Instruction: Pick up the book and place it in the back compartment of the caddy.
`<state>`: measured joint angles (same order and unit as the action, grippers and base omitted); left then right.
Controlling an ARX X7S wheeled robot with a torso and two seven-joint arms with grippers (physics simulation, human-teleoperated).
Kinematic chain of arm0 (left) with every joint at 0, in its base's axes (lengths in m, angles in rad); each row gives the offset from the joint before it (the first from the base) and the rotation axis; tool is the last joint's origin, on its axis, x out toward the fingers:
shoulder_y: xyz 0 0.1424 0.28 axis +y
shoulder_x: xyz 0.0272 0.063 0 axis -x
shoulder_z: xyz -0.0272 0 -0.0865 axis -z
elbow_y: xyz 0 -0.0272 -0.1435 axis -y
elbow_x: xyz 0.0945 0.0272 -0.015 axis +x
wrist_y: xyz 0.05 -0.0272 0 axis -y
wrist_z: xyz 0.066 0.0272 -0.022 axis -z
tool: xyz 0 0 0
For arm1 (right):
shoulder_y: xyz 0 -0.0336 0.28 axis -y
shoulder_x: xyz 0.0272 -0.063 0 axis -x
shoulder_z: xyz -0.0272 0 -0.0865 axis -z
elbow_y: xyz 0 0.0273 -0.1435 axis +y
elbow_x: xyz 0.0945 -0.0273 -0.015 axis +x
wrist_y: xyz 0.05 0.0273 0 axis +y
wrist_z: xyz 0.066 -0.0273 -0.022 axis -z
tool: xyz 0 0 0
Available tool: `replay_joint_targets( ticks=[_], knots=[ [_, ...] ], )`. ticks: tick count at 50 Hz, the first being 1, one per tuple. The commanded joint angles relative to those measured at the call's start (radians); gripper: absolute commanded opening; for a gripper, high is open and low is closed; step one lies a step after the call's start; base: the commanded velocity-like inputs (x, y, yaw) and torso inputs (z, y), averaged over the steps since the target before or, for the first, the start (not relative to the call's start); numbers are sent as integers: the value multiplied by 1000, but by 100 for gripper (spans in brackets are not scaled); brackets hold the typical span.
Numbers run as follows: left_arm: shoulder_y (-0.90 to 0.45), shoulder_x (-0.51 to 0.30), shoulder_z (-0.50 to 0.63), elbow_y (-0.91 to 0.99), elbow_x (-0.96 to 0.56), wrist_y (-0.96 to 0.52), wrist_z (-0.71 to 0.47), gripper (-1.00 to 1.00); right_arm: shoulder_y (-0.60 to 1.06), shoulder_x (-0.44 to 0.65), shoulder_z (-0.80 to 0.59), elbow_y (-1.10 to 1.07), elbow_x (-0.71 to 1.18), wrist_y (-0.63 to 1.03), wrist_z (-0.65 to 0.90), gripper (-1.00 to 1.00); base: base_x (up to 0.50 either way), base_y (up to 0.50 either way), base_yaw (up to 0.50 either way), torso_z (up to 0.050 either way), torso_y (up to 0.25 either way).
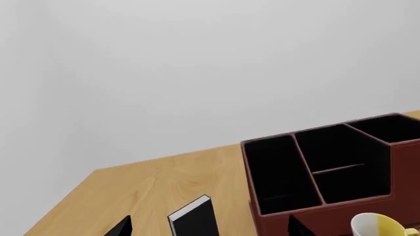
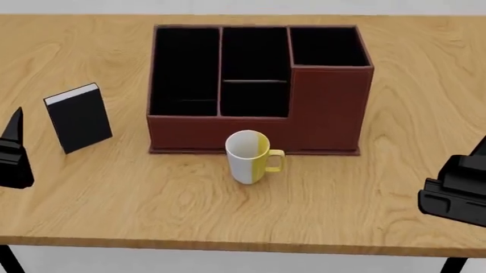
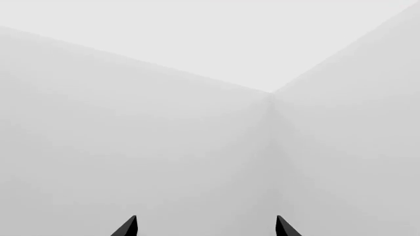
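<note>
Left gripper [image 2: 13, 149] open, empty, near the book; right gripper [image 3: 205, 227] open too, fingertips spread, aimed at blank wall. One book [image 2: 78, 118]: black matte hardcover, white page edge on top, standing upright on the table [image 2: 365, 205] left of the caddy, apart from it. One red-brown caddy [image 2: 258, 132], black cells. One white-and-yellow mug [image 2: 251, 156] just before it.

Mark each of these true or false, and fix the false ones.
1. The book stands upright on the table, left of the caddy. True.
2. The mug sits inside the caddy. False: it stands on the table in front of it.
3. The left gripper holds the book. False: it is apart from it, holding nothing.
4. The caddy's compartments hold nothing. True.
5. The right gripper is open. True.
</note>
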<state>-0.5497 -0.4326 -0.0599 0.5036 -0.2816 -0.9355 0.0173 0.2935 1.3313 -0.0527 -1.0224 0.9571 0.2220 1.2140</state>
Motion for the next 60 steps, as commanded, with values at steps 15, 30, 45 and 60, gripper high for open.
replay_joint_targets(
  ticks=[15,30,45,60],
  knots=[
    [-8,8,5,-35,-3,33,18,100,-33,6,7,10,-25,-32,-7,100,416,0,0,0,1],
    [-4,2,-1,-26,-11,27,15,100,-27,11,3,3,-21,-29,0,100,417,0,0,0,1],
    [-1,1,-6,-26,-15,37,13,100,-33,19,-1,3,-24,-40,6,100,417,0,0,0,1],
    [5,2,-24,-32,-29,48,16,100,-59,34,15,6,-26,-60,10,100,417,0,0,0,1]
  ],
)
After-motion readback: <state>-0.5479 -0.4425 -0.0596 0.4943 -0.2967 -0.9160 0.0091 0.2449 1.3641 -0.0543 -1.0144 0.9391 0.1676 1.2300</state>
